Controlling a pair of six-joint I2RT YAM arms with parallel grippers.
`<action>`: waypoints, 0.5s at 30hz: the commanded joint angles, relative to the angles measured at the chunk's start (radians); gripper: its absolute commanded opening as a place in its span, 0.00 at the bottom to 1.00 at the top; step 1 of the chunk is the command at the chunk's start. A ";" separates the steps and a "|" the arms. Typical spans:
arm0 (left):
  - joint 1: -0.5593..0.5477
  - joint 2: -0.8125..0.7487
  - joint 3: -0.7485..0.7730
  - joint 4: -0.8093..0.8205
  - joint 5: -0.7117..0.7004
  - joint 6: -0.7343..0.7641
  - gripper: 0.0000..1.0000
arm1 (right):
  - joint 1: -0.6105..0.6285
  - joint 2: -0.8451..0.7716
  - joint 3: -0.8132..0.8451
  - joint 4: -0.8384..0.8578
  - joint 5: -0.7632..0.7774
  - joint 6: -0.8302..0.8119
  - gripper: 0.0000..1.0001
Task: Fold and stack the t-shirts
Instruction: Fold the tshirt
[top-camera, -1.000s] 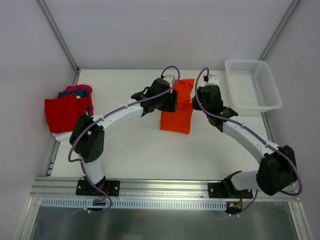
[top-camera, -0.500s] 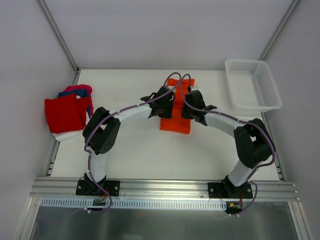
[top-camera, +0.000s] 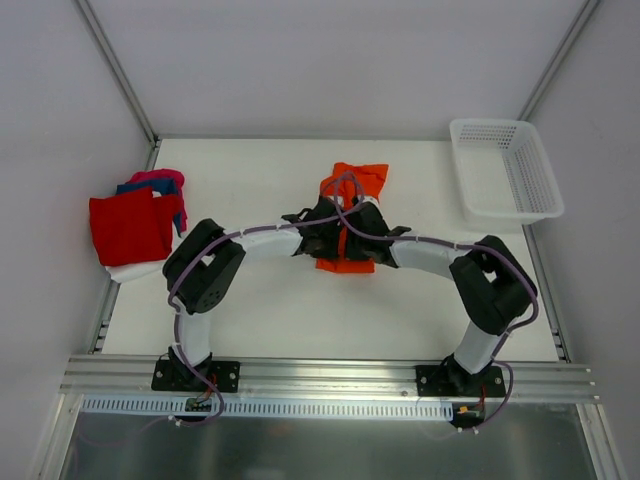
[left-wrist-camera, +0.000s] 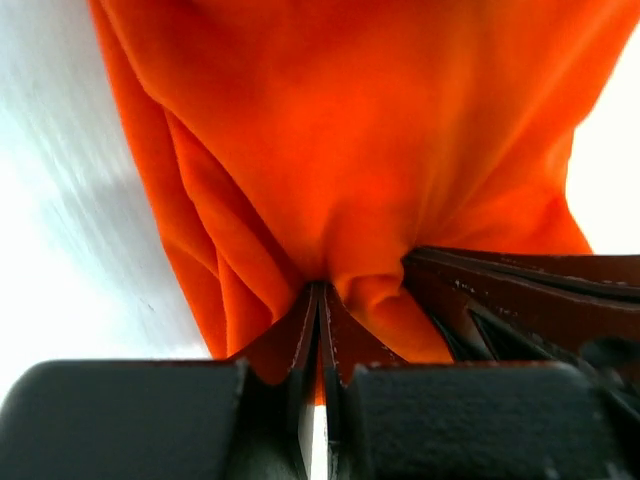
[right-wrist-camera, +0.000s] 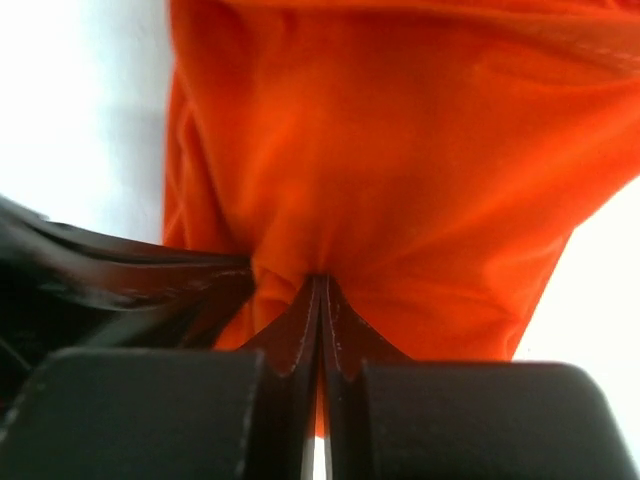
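Mid-bench, toward the far side, lies the orange shirt (top-camera: 354, 186) — bunched and creased, its cloth drawn into a ridge where both arms meet over it. On that ridge the left fingers (left-wrist-camera: 312, 330) are pressed together with a fold of orange cloth pinched between their tips. Just beside them the right fingers (right-wrist-camera: 310, 330) are closed the same way on another fold. Each wrist view shows the other arm's dark fingers close alongside.

From above, the two wrists sit side by side over the shirt's middle and hide that part. Orange shows beyond them at the far end and as a narrow edge on the near side. The shirt rests on the white bench (top-camera: 270, 310).

Well apart, at the left edge, sits a pile (top-camera: 135, 225) — a red shirt (top-camera: 128, 230) on top, a blue shirt (top-camera: 140, 187) and a pink shirt (top-camera: 163, 178) showing behind it, a white shirt (top-camera: 125, 271) under its near edge. At the far right corner stands a white mesh basket (top-camera: 541, 170).
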 joint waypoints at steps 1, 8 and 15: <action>-0.057 -0.060 -0.102 -0.018 -0.051 -0.047 0.00 | 0.071 -0.040 -0.066 -0.028 0.039 0.053 0.00; -0.136 -0.131 -0.240 -0.011 -0.103 -0.117 0.00 | 0.237 -0.124 -0.177 -0.091 0.158 0.136 0.01; -0.233 -0.278 -0.378 -0.012 -0.126 -0.212 0.00 | 0.432 -0.164 -0.185 -0.258 0.351 0.268 0.01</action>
